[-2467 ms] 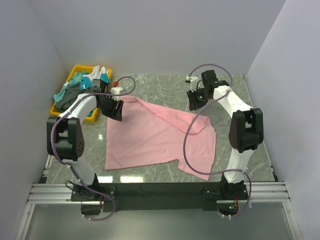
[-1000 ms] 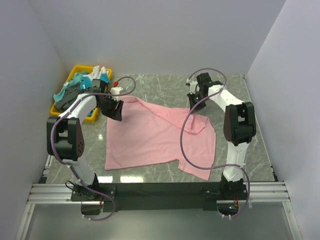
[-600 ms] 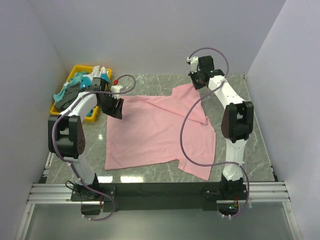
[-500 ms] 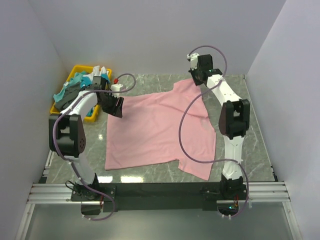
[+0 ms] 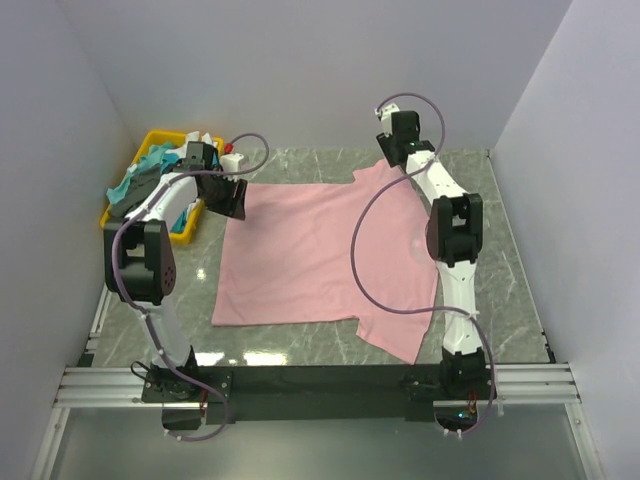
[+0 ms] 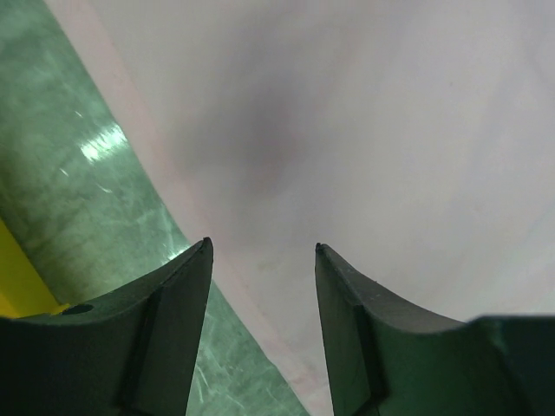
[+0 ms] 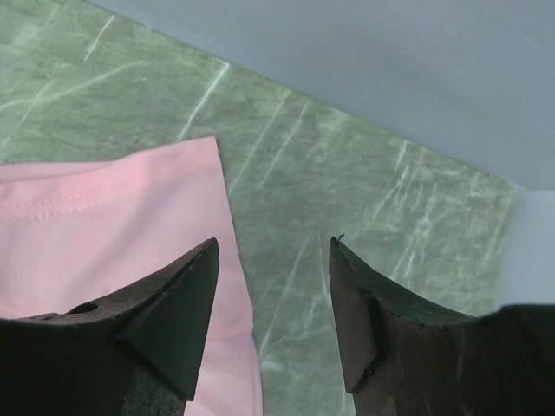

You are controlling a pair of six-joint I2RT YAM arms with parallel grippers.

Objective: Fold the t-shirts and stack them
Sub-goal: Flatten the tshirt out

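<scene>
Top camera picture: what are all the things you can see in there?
T-shirt: one, light pink, spread flat mid-table.
Bin: one, yellow, table's far left corner.
Clothes: a heap, teal, dark grey and white, in the bin.
Table: one, green marble, under everything.
Left gripper: one, black, open, over the t-shirt's far left edge.
Right gripper: one, black, open, by the t-shirt's far right corner.

1. Bare counter [image 5: 500,270] R of pink shirt [image 5: 310,260]: open lane to side wall.
2. Far-L corner blocked: yellow bin [image 5: 158,138] w/ heaped shirts [image 5: 150,180].
3. Right arm [image 5: 450,225] + purple cable [image 5: 353,262] cross shirt's R side.
</scene>
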